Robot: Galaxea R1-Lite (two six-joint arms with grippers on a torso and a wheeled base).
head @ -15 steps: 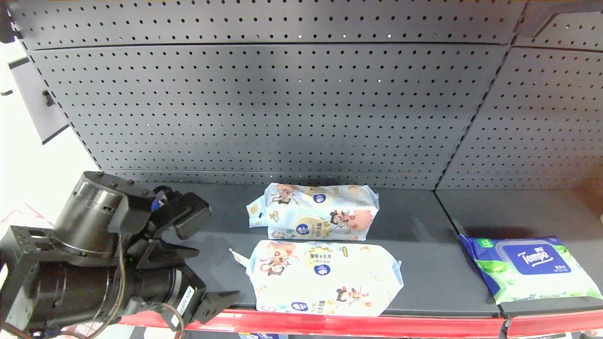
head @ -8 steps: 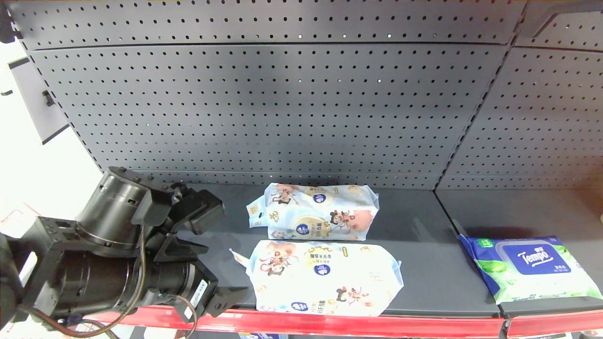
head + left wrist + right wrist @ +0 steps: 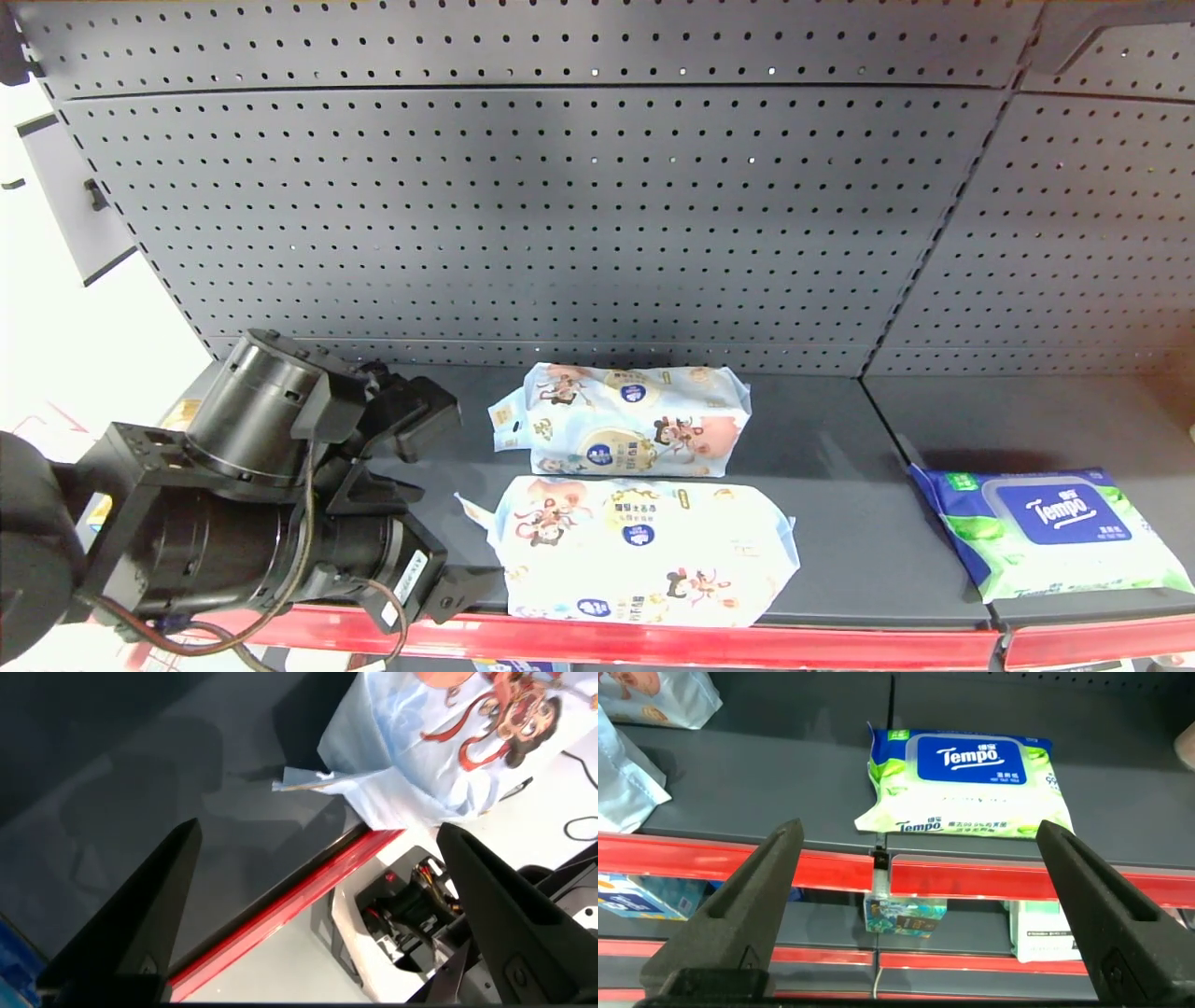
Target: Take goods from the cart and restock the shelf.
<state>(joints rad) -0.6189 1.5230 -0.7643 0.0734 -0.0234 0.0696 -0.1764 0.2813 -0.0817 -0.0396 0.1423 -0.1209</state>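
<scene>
Left gripper hovering at the red front edge of the dark grey metal shelf, fingers spread wide, empty — just beside the front pale-blue cartoon-printed wipes pack, a matching pack lying behind it. Right gripper gaping empty too, facing the green-and-blue wipes pack lying flat in the next bay.

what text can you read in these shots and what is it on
green pack: a white brand word on its blue panel and again along its front edge, not copied here; the smaller lines are too small to read
front cartoon pack: print too small to read
rear cartoon pack: print too small to read
</scene>
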